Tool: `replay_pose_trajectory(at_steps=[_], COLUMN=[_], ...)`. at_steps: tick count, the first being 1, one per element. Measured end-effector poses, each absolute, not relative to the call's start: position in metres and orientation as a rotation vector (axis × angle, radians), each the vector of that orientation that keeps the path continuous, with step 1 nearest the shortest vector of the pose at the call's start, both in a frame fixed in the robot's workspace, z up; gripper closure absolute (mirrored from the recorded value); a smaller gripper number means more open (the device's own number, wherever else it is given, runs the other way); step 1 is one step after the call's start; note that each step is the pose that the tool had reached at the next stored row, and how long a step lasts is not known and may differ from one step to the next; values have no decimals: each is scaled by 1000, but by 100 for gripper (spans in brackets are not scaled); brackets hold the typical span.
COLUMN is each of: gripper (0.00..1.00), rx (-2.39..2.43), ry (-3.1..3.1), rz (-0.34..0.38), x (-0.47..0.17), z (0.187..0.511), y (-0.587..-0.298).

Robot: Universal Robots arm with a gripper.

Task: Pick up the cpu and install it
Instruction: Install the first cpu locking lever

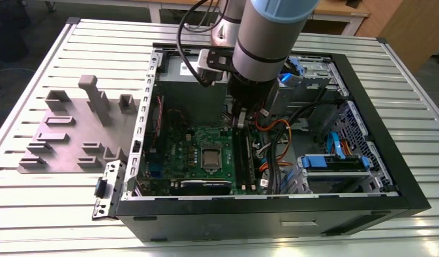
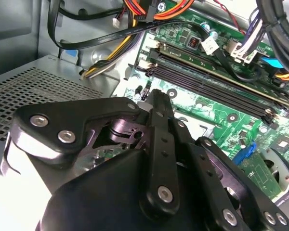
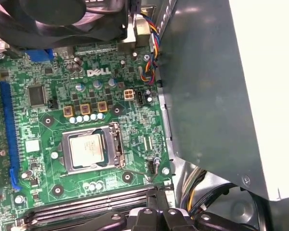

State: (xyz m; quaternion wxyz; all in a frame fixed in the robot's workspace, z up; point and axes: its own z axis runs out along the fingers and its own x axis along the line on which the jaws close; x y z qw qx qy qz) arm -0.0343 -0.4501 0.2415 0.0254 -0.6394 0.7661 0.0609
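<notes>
The cpu (image 3: 86,149), a small square chip with a silvery top, lies flat in its socket at the lower left of the first wrist view, framed by metal.

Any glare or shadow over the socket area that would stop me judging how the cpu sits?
First wrist view: the cpu in its socket frame is evenly lit, soft sheen only, edges readable. Exterior view: the socket is darker under the arm. Second wrist view: the gripper hides the socket, with washed-out glare beside it.
</notes>
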Motion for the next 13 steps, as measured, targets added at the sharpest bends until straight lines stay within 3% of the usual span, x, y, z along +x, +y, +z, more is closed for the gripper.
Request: replay_pose_trajectory(at_steps=[13], gripper=[89], rx=[-1967], ry=[2356], rz=[214], x=[-35], z=[238], y=[-447])
